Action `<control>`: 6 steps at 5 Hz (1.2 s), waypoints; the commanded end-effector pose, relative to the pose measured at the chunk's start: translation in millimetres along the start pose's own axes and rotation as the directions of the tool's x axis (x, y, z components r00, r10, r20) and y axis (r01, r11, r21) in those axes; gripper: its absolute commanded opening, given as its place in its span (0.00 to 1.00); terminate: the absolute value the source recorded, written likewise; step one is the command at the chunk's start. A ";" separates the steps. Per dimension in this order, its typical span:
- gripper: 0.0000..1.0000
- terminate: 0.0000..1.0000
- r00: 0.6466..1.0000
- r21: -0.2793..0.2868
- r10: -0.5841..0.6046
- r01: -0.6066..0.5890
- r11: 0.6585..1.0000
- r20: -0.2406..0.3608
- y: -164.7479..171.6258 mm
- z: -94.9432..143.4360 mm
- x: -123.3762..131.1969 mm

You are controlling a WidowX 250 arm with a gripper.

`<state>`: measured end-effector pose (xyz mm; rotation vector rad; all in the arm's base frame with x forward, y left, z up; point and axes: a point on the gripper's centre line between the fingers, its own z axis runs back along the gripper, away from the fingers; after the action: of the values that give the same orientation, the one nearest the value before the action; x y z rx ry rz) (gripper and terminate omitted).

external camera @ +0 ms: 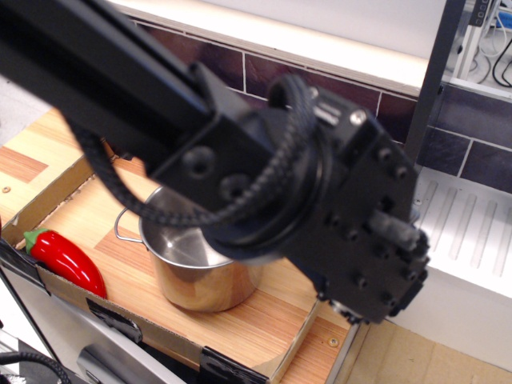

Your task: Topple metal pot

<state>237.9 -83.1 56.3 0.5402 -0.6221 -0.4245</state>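
The metal pot stands upright on the wooden board inside a low cardboard tray. It is shiny steel and lidless. Only its left wire handle and lower front wall show, because the black arm covers its right side and most of its rim. The arm and gripper body fill the middle of the view, close to the camera, above and to the right of the pot. The gripper's fingers are hidden behind its body, so I cannot tell how they stand.
A red toy pepper lies in the tray's near left corner. The cardboard tray wall runs along the left. A white ribbed drainboard sits at the right, beyond a dark post. A dark tiled wall stands behind.
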 end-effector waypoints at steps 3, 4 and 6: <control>1.00 0.00 1.000 0.129 -0.007 0.008 0.992 -0.006 15.2 -24.2 -32.3; 0.00 0.00 1.000 0.120 0.014 -0.013 0.993 -0.011 20.7 -23.7 -28.2; 0.00 0.00 0.992 -0.034 0.092 -0.096 0.995 -0.092 46.5 -5.7 -27.4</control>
<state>228.1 -30.4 65.2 0.4967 -0.5040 -0.3307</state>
